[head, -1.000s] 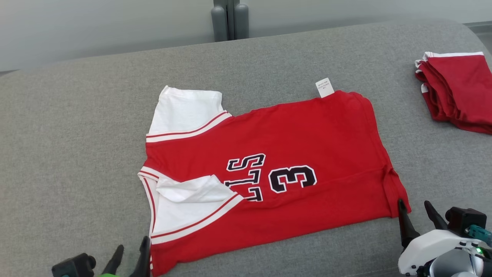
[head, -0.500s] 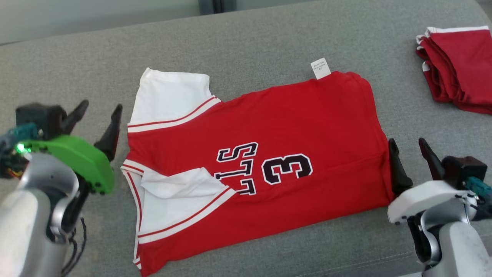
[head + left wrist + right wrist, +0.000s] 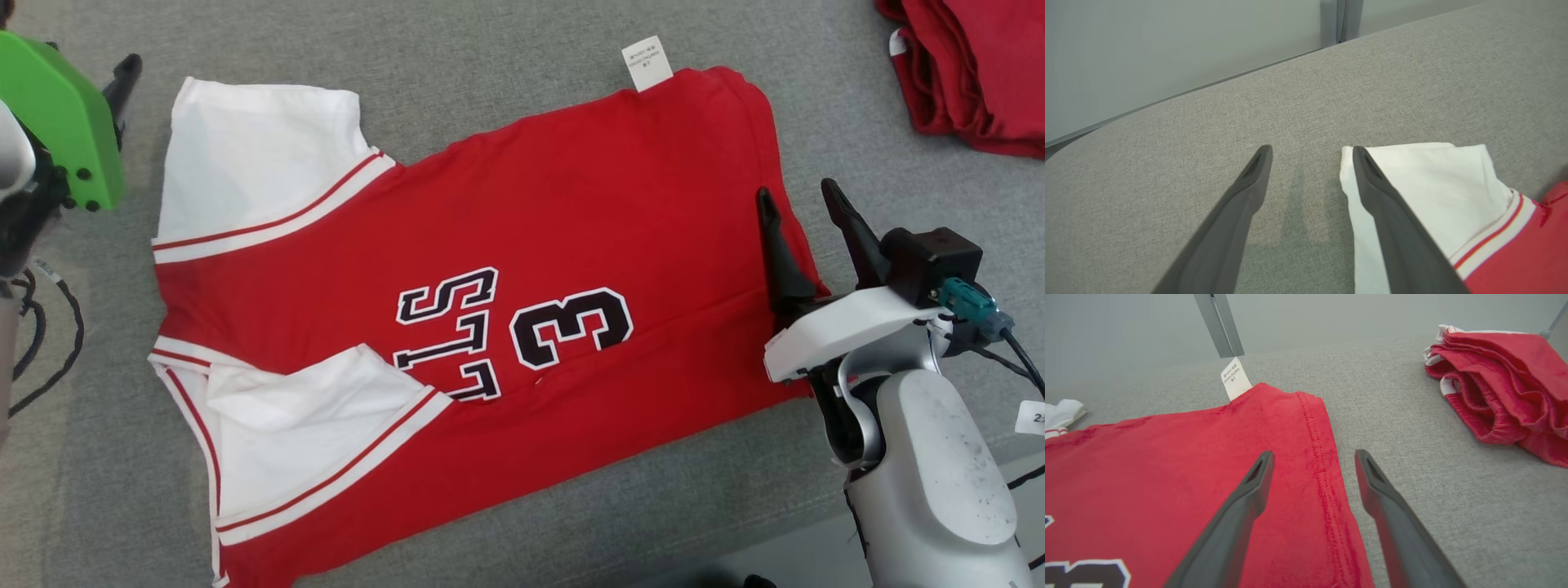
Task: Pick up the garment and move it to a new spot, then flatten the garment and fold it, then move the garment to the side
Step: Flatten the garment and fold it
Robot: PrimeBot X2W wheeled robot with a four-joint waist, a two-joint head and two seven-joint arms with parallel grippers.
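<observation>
Jersey [image 3: 571, 229] lies spread on the grey cushion [image 3: 490, 41]. The right gripper [image 3: 796, 189] straddles its hem [image 3: 1318, 449] and the left gripper [image 3: 1311, 149] is beside its white sleeve [image 3: 1433, 183]. Both are wide open and empty. Folding seems due: pinch both edges.

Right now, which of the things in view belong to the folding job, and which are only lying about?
Belongs to the job: red jersey, spread out; left gripper, open at its white sleeve; right gripper, open over its hem.
Only lying about: folded red pile, far right; grey cushion, merely the surface underneath.
</observation>
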